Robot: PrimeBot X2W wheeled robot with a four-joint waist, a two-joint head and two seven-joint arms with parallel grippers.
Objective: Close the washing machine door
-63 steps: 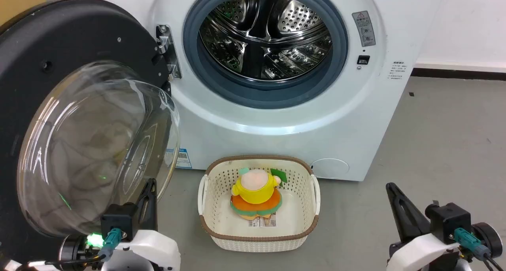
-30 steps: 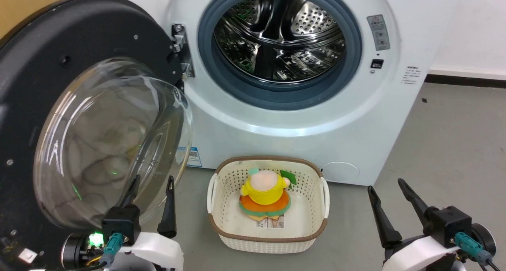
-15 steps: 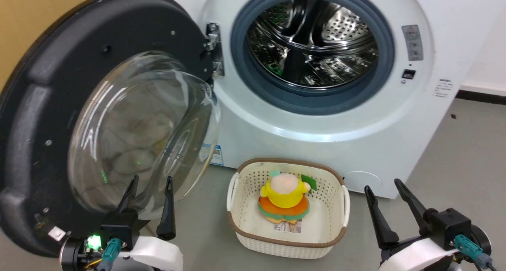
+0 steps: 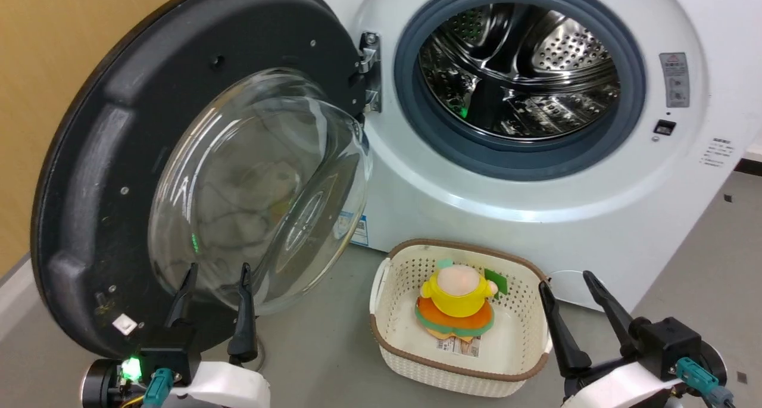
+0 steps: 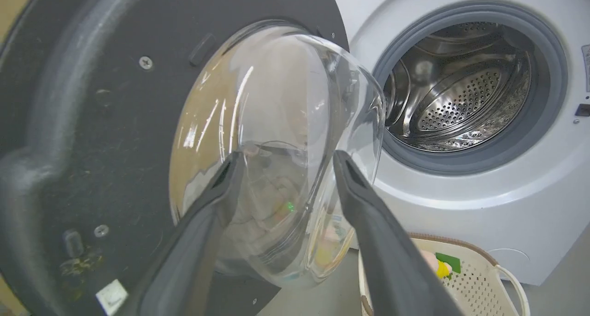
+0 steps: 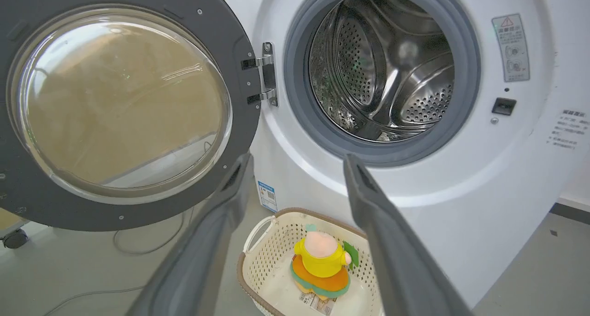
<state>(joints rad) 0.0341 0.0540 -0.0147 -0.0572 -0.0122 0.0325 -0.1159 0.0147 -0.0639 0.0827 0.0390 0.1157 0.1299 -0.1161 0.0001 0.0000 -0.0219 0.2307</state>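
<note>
- Ahead of the left gripper, jaws wide, the door is hanging open, its glass near the fingertips.
- Well apart from it, the right gripper is gaping empty.

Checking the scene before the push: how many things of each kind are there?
White front-loading washing machine: 1
Round black door with glass bowl: 1
Cream perforated plastic basket: 1
Yellow-and-orange plush toy: 1
Total: 4

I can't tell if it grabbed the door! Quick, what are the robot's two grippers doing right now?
Left gripper: open, holding nothing, pointing at the washing machine door.
Right gripper: open, holding nothing.
</note>
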